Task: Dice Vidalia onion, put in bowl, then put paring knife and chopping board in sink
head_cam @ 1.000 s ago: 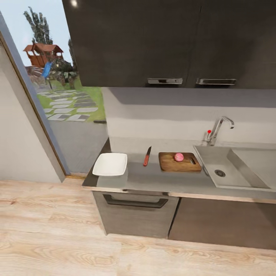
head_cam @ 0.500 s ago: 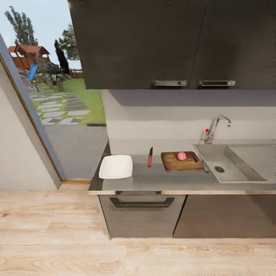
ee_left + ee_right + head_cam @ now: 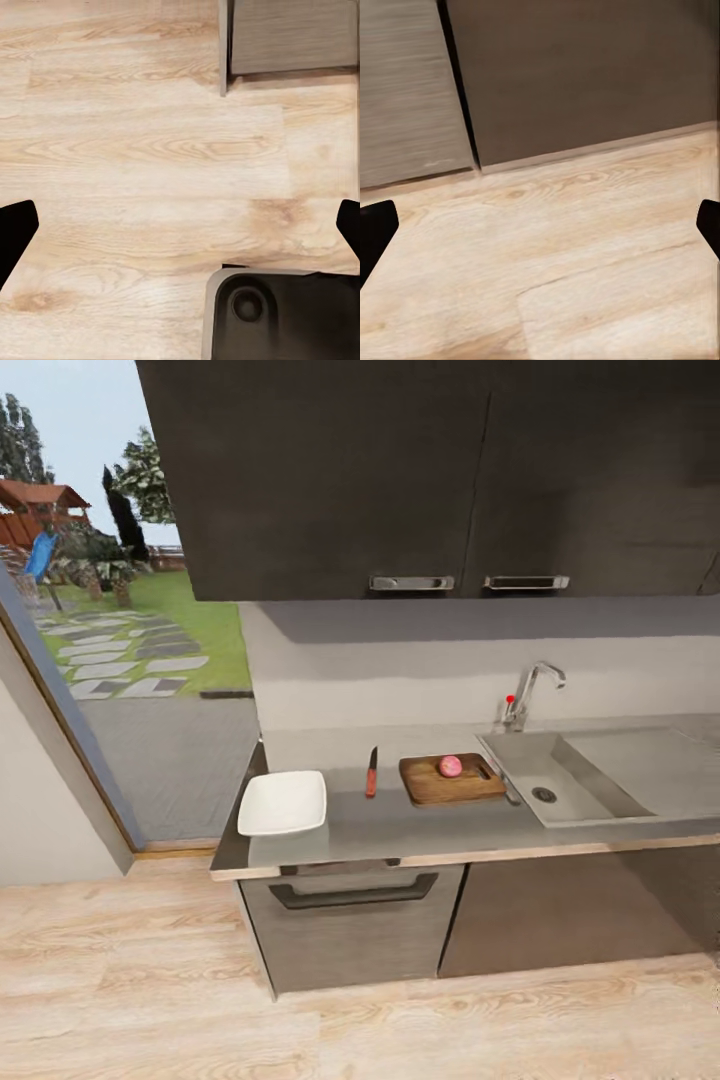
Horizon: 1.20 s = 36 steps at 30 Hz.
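Still short of the counter, both grippers spread and empty

Seen from the head: countertop ahead, across a strip of pale wood floor. On it, from left to right: white bowl near the left end, knife lying with blade pointing toward the wall, board just beside the sink. Onion resting whole on the board, toward its far edge. Knife apart from both bowl and board, between them. Sink basin with round drain visible, drainboard stretching off to the right, faucet with its red dot at the back left corner. Dark wall cabinets above, grey drawer fronts below, a window onto a garden at left.

Left gripper: jaws wide apart, dark fingertips at opposite edges of the left wrist view, nothing between them, plank floor beneath, a dark part of the robot and a cabinet corner also in view.

Right gripper: likewise spread wide, fingertips at opposite edges, holding nothing, aimed at floor and the cabinet fronts.
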### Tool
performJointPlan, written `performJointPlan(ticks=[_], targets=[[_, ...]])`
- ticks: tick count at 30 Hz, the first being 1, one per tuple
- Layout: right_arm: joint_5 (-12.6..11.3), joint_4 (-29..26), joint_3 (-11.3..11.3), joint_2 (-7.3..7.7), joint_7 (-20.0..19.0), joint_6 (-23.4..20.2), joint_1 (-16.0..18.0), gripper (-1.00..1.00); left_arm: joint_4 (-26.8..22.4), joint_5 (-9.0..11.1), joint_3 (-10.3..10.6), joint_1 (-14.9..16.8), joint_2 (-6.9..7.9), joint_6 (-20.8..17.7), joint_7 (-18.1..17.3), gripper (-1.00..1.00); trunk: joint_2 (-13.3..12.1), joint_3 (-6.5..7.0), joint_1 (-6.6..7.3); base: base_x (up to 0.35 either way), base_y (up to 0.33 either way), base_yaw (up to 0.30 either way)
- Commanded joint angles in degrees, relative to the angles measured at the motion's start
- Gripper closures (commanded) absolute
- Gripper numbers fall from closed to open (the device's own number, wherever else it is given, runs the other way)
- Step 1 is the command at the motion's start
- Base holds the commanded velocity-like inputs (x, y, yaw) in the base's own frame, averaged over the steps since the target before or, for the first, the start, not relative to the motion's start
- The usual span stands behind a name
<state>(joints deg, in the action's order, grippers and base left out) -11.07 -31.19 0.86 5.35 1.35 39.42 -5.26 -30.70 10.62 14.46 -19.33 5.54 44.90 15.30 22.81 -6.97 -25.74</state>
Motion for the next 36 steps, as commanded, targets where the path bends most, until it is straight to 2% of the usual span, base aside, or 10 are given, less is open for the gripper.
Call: performJointPlan(ticks=[1,17,22,25,27,28,29,32,33,36], targets=[[-0.10,-0.10,-0.07,0.01,0.14,0.04,-0.02,-1.00,-0.09,0.55,0.48,0.00,0.09,0.10,0.26,-1.00,0.10,-0.03,-0.04,0.000,0.000,-0.180],[0.02,-0.18,-0.07,-0.04,0.35,-0.43,0.01,-1.00,0.90,-0.62,0.48,0.00,0.09,0.19,0.26,-1.00,0.10,0.20,-0.04,-0.248,0.000,-0.038],[1.44,-5.40,-0.18,-1.70,8.60,-3.13,3.19,-1.00,0.91,-0.68,0.48,0.00,0.09,0.19,0.26,-1.00,0.10,0.20,-0.04,-0.021,0.000,0.000],[5.62,-10.98,-0.22,-1.97,14.59,-12.35,6.74,-1.00,0.92,-0.68,0.48,0.00,0.09,0.16,0.26,-1.00,0.10,0.20,-0.04,-0.004,0.000,0.000],[9.59,-18.68,-0.24,-2.05,16.93,-23.09,8.73,-1.00,0.96,-0.68,0.48,0.00,0.06,0.12,0.26,-1.00,0.10,0.20,-0.04,-0.001,0.000,0.000],[11.51,-27.50,-0.24,-2.10,17.95,-33.13,10.37,-1.00,0.98,-0.68,0.48,0.00,0.02,0.09,0.26,-1.00,0.10,0.20,-0.04,0.000,0.000,0.000],[12.15,-34.19,-0.24,-2.17,18.40,-39.72,11.69,-1.00,0.99,-0.68,0.48,0.00,0.01,0.08,0.24,-1.00,0.10,0.20,-0.04,0.000,0.000,0.000],[12.62,-44.94,-0.24,-2.30,19.17,-48.81,14.60,-1.00,0.99,-0.71,0.48,0.00,0.00,0.04,0.22,-1.00,0.10,0.20,-0.04,0.000,0.000,0.000],[12.72,-50.27,-0.24,-2.51,19.99,-54.45,17.23,-1.00,0.99,-0.73,0.48,0.00,0.00,0.05,0.21,-1.00,0.10,0.20,-0.04,0.000,0.000,0.000],[12.83,-55.16,-0.24,-3.76,21.57,-63.51,23.77,-1.00,0.99,-0.73,0.48,0.00,0.00,0.03,0.19,-1.00,0.10,0.20,-0.04,0.000,0.000,0.000]])
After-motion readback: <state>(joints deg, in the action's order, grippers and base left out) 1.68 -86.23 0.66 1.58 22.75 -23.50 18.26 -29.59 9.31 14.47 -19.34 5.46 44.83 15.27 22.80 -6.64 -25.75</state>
